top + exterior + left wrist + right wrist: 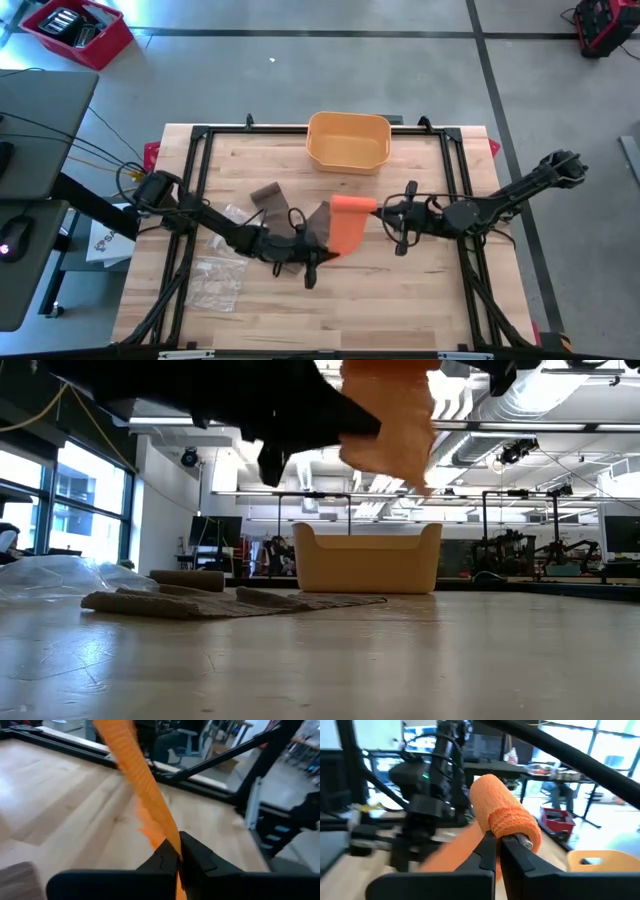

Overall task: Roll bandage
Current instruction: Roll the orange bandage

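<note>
An orange bandage is held up between both grippers above the table's middle. Its rolled part (502, 812) is at my right gripper (499, 842), which is shut on it. From the roll (352, 205) a loose orange strip (347, 232) runs down to my left gripper (330, 252), which is shut on it. In the low view the orange strip (395, 420) hangs well clear of the tabletop. A grey-brown bandage (290, 210) lies flat and partly unrolled on the wood, under and left of the orange one. My left gripper pinches the loose orange strip (167, 832) between its two fingers, near the strip's free end. The strip runs up and away from the fingers as a straight band, edge-on, clear of the table. My right gripper pinches the orange roll at one end face (512, 835), fingers level, coming from the table's right. The roll sticks out beyond the fingertips, lifted clear of the table.
A yellow-orange basket (348, 140) stands at the table's far middle. Clear plastic bags (215, 278) lie at the near left. A black frame (200, 135) runs round the tabletop. Bare wood lies along the near edge.
</note>
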Robot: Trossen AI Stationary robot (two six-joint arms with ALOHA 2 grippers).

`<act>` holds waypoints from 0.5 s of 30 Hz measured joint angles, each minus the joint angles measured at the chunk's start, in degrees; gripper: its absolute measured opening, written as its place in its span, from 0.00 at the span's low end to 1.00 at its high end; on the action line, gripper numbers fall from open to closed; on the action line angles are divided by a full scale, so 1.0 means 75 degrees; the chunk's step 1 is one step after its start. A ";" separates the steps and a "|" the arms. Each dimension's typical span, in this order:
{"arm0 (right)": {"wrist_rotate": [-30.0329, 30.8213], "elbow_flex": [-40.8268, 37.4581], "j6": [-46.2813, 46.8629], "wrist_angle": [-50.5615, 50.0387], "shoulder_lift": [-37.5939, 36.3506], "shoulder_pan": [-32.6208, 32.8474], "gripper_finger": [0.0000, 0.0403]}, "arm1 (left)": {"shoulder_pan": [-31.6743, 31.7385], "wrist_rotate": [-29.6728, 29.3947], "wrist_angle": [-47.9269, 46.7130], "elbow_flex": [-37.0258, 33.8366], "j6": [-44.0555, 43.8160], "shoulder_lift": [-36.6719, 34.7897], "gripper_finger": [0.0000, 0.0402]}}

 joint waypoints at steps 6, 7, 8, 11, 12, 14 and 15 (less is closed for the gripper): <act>0.0400 -0.0003 -0.0542 0.0034 0.0000 0.0033 0.00 | -0.0132 -0.0009 0.0000 0.0187 -0.0196 0.0000 0.01; 0.0510 0.0000 -0.0669 0.0016 0.0000 0.0045 0.00 | -0.0115 0.0012 0.0012 0.0218 -0.0300 0.0000 0.00; 0.0641 0.0000 -0.0744 -0.0063 0.0000 0.0055 0.00 | -0.0089 0.0186 0.0084 0.0250 -0.0431 0.0000 0.00; 0.0819 -0.0002 -0.0760 -0.0646 0.0000 0.0032 0.00 | -0.0023 0.1071 0.0524 0.0311 -0.0779 0.0000 0.00; 0.0841 -0.0002 -0.0684 -0.0846 0.0002 0.0007 0.00 | -0.0021 0.1272 0.0706 0.0340 -0.0841 0.0000 0.00; 0.0853 -0.0003 -0.0472 -0.1208 0.0061 -0.0056 0.00 | -0.0060 0.1517 0.1098 0.0416 -0.0885 0.0000 0.00; 0.0849 -0.0003 -0.0360 -0.1375 0.0113 -0.0082 0.00 | -0.0078 0.1541 0.1314 0.0442 -0.0882 0.0000 0.00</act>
